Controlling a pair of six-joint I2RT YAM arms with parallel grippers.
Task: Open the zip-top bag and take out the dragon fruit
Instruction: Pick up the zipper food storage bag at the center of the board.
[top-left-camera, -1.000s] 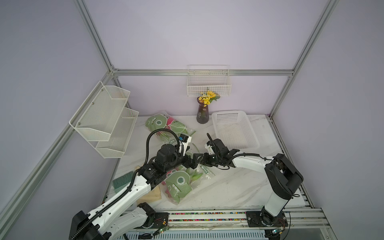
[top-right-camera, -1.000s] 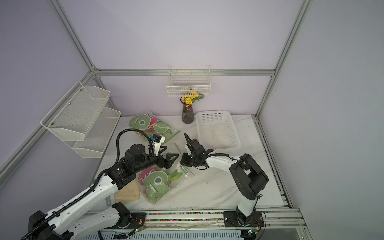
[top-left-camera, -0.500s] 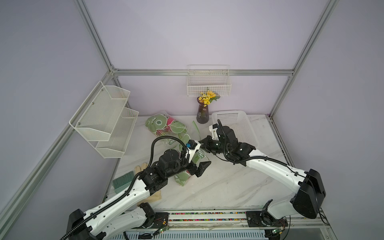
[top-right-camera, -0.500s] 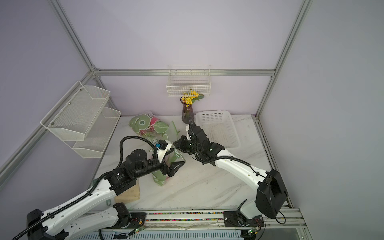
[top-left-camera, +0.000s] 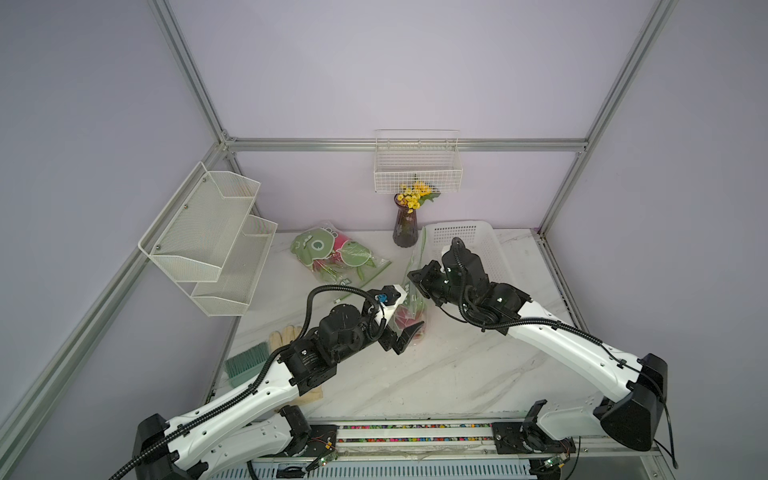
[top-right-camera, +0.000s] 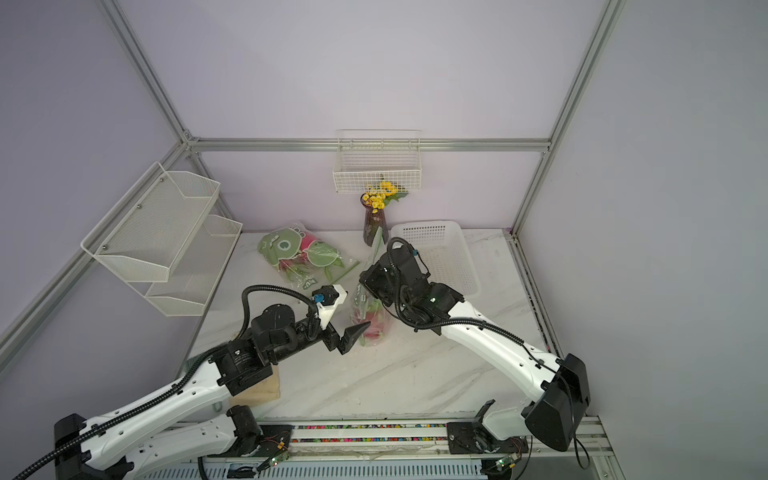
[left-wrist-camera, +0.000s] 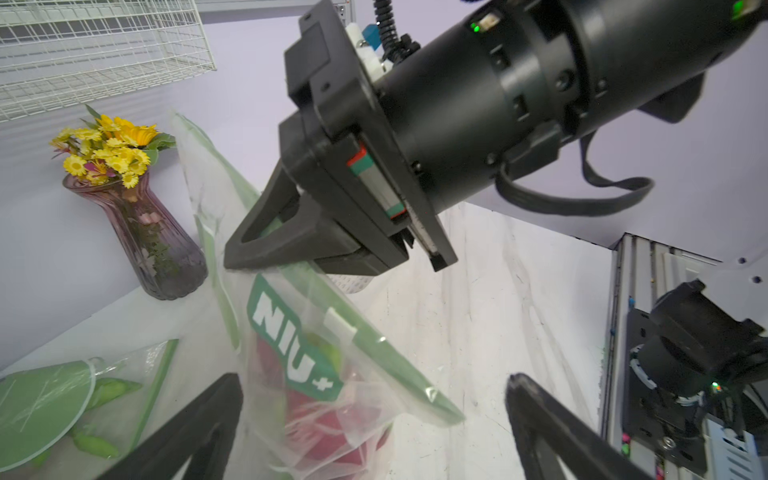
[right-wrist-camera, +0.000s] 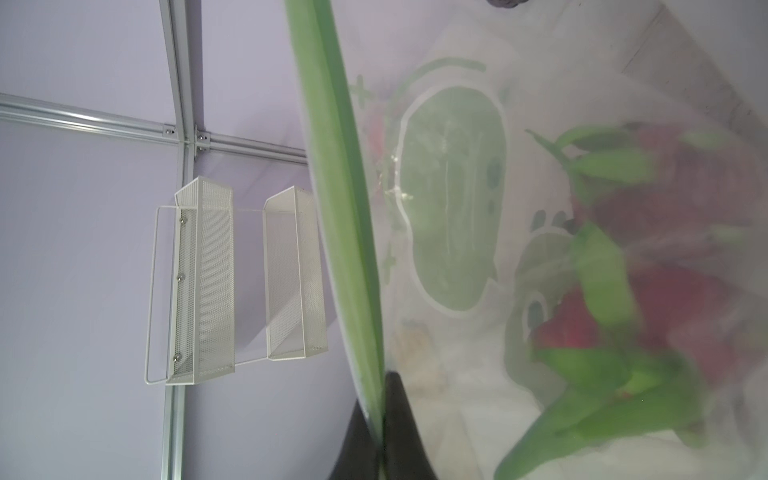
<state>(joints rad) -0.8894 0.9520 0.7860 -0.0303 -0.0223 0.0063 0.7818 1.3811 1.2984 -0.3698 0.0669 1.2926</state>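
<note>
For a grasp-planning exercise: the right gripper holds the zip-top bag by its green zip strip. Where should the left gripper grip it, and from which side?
Probably the free end of the green zip strip nearest the left gripper, from that arm's side, jaws straddling its thin, flat band; the dragon fruit bulges below.

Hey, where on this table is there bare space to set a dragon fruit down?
Bare marble runs from the held bag forward to the front rail. The white basket looks empty where visible. Crowded: back left with the second bag and vase; left edge with brush and gloves.
</note>
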